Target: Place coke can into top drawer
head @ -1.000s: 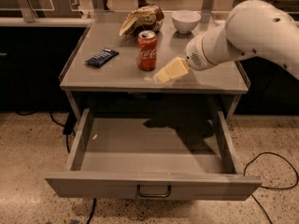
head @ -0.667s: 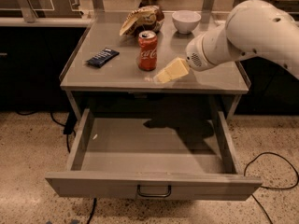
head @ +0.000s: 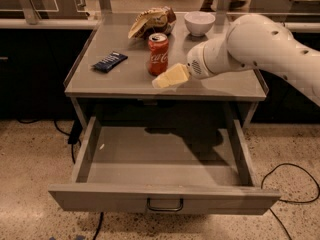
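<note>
Nearest to us, the top drawer (head: 100, 199) is pulled fully out, its flat grey front panel facing us with a small dark loop handle (head: 164, 205) at the centre. We see nothing inside it except a tiny pale speck (head: 101, 146) near the left wall and the arm's shadow on the far part of its floor. On either side is speckled floor (head: 30, 184), with a dark cable (head: 295, 179) looping across it on the right.

Above and behind the drawer is the grey table (head: 125, 84). The gripper (head: 170, 77), pale cream, hangs low over the tabletop's near edge, about mid-width, pointing left and slightly toward us. We cannot tell whether it is released or clenched, but it grasps nothing. The white arm (head: 260, 44) reaches in from the right.

The coke can (head: 158, 54) stands upright on the table, just beyond the gripper and directly behind its tip, close to it; we cannot tell whether they touch. It is not in the drawer. To the can's left, well apart, a dark blue bar wrapper (head: 109, 61) lies flat. Farther back, a brown-and-tan snack bag (head: 151, 22) lies right behind the can, and a white bowl (head: 199, 22) stands to the bag's right, near the table's far edge.
</note>
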Motion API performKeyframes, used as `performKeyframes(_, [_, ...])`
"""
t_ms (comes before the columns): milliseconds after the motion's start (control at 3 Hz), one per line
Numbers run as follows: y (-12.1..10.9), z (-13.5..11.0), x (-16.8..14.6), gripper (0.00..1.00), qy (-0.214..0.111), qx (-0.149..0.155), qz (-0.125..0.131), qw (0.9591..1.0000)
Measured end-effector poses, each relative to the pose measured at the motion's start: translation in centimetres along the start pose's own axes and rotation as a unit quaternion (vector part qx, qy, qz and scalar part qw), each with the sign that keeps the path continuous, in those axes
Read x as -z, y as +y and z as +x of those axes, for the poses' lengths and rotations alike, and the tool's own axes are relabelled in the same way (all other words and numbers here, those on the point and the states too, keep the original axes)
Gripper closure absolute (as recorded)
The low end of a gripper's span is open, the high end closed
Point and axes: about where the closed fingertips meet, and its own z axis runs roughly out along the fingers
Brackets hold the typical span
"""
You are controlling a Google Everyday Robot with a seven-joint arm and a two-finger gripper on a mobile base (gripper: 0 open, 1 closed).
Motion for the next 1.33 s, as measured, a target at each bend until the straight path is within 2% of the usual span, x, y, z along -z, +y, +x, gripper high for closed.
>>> performKeyframes(333, [0.5,-0.8,-1.9,0.00,-0.021,-0.010,0.017,0.9996])
performKeyframes(667, [1.2,-2.3,-3.6,0.00,-0.047,0.009,0.052,0.9975])
performKeyframes(1000, [1.0,-3.3,-3.9,0.00,-0.065,0.013,0.062,0.9959])
performKeyframes(1333, [1.0,-3.3,-3.9,0.00,-0.065,0.013,0.062,0.9959])
